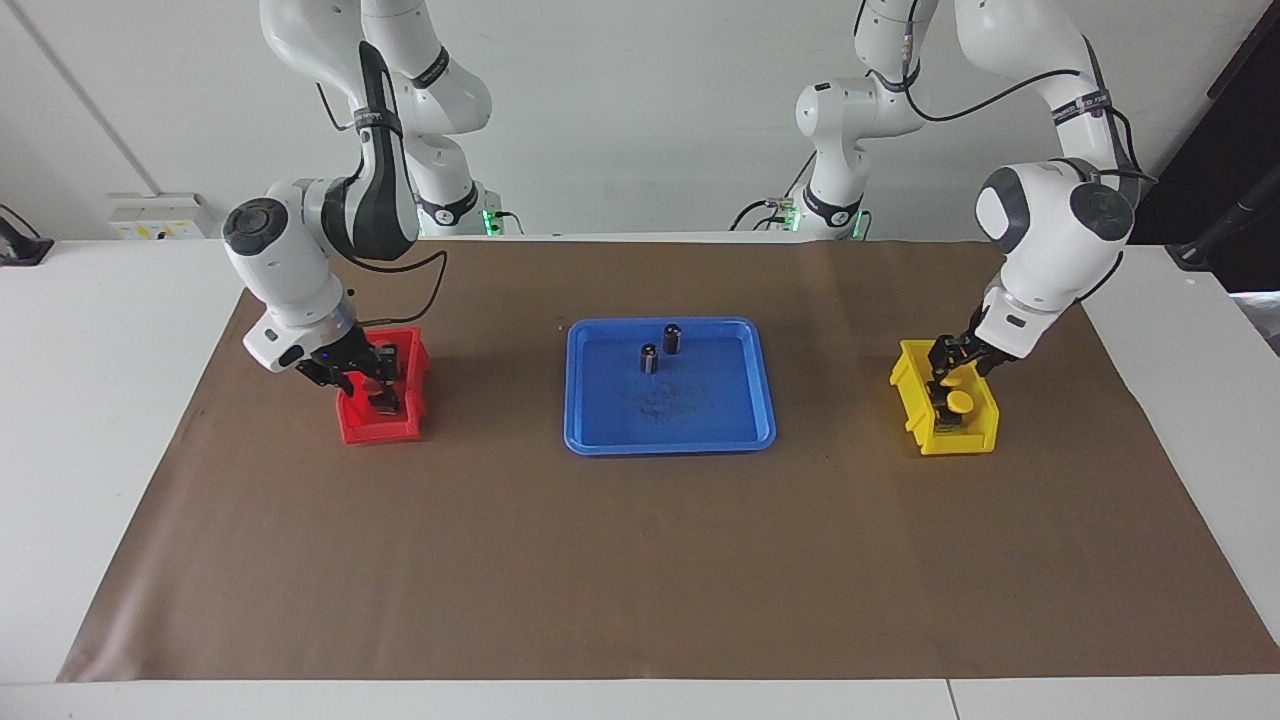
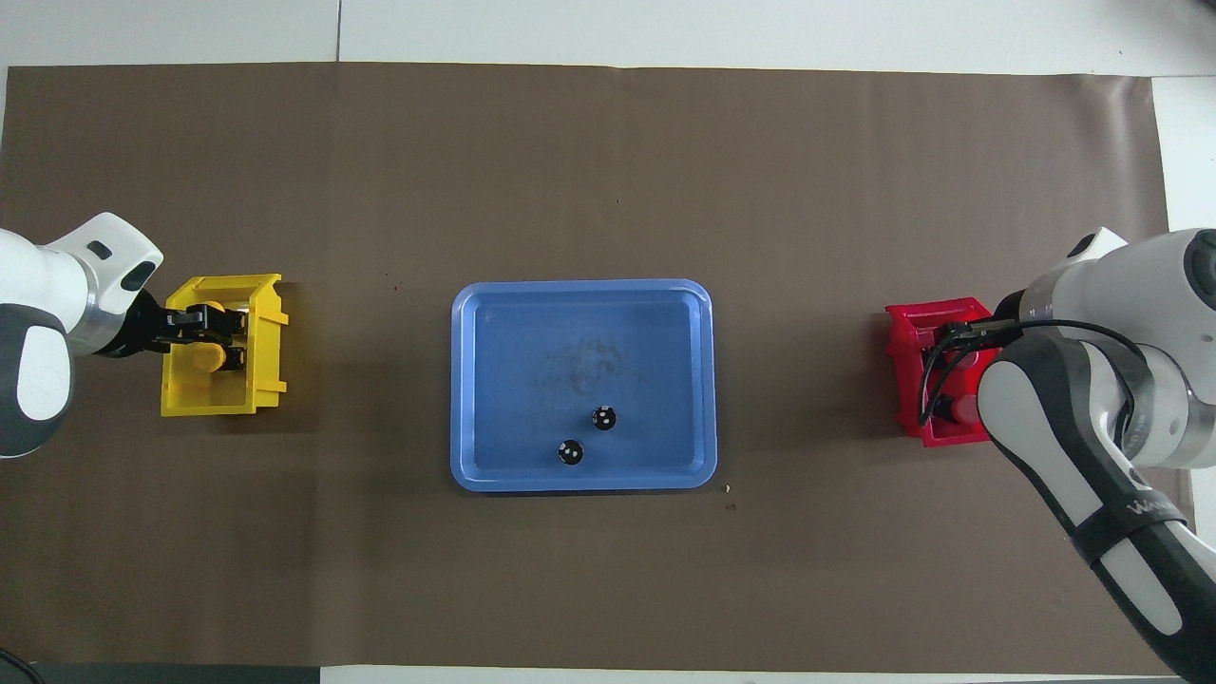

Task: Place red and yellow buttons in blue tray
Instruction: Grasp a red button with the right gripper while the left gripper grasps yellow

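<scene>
The blue tray (image 1: pixel 735 400) (image 2: pixel 494 380) lies mid-table and holds only two dark capless cylinders (image 1: pixel 672 338) (image 2: pixel 603 417). My left gripper (image 1: pixel 945 382) (image 2: pixel 211 337) is down in the small yellow bin (image 1: pixel 908 375) (image 2: pixel 271 332), open, right over a yellow button (image 1: pixel 960 402) (image 2: pixel 203 357). A second yellow cap (image 2: pixel 213 307) shows beside it. My right gripper (image 1: pixel 372 385) is down in the small red bin (image 1: pixel 375 430) (image 2: pixel 902 332), open. The red buttons are mostly hidden by it; one reddish cap (image 2: pixel 963 408) shows in the overhead view.
A brown mat (image 1: pixel 640 560) (image 2: pixel 608 171) covers the table. The yellow bin stands at the left arm's end and the red bin at the right arm's end, each well apart from the tray.
</scene>
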### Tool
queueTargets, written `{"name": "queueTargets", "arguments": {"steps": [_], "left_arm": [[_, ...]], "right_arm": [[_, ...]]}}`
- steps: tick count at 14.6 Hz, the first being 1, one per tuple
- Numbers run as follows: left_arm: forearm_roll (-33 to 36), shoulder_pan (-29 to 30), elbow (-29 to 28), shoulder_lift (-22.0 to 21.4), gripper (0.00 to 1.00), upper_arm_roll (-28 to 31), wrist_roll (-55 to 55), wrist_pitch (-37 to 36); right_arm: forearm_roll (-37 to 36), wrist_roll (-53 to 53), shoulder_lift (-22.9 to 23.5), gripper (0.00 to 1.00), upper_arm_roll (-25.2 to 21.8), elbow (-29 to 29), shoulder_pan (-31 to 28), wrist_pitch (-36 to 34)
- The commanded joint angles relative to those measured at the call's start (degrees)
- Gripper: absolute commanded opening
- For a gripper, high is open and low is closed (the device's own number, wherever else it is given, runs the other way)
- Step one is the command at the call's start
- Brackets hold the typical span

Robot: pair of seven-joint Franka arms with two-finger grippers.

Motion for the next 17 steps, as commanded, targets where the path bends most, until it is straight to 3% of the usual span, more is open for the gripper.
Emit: {"name": "queueTargets", "arguments": {"steps": [1,7,12,15,17], "left_arm": [[-0.2,0.0,-1.9,0.1,0.74,0.6,0.0,2.5],[-0.2,-0.3,-2.7,0.6,0.73,0.5,-0.3,2.5],[-0.2,-0.5,-3.1,0.4,0.73,0.6,-0.1,2.3],[-0.2,-0.5,-3.2,0.3,0.71,0.5,-0.1,2.2],[-0.2,-0.5,-3.6,0.2,0.71,0.5,0.0,1.9]], "right_arm": [[1.1,-2.1,-0.3,0.59,0.3,-1.6,-0.2,1.6],[1.1,-4.6,-0.8,0.54,0.3,-3.8,-0.2,4.1],[1.1,-6.9,-0.7,0.27,0.2,-3.2,-0.2,3.6],[1.0,-8.4,0.3,0.27,0.2,1.2,-0.3,-0.3],[1.0,-8.4,2.3,0.27,0.3,8.5,-0.2,-7.5]]}}
